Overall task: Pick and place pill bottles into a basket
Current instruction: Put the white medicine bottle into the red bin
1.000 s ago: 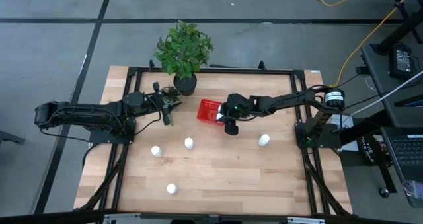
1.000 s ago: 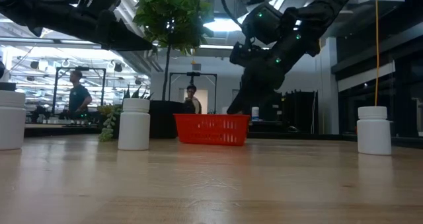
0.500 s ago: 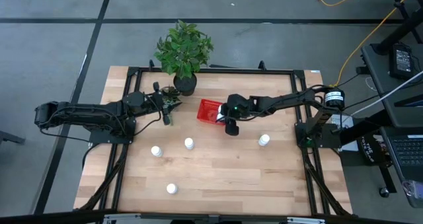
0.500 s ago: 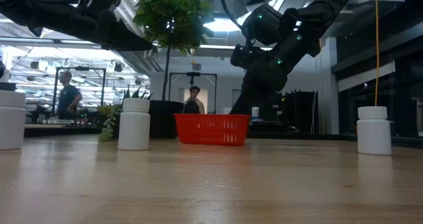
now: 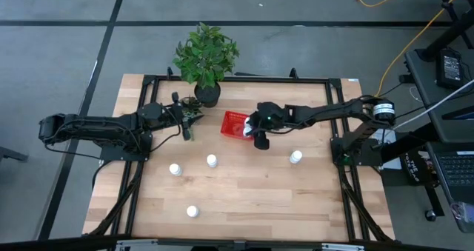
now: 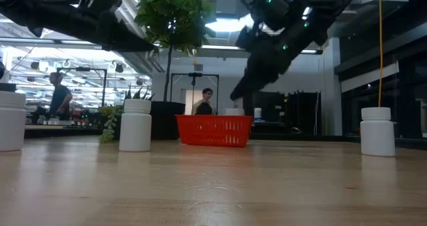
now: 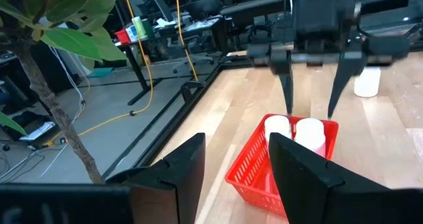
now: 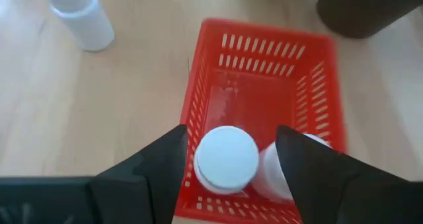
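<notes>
Wooden table (image 5: 244,199) carries red basket (image 5: 232,123), plant pot (image 5: 208,95), four bottles (image 5: 212,161)

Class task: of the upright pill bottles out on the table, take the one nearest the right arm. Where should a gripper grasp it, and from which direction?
Grip the pill bottle across its round body just below the cap, coming straight down. It stands upright and apart from the others, so both fingers have room.
</notes>
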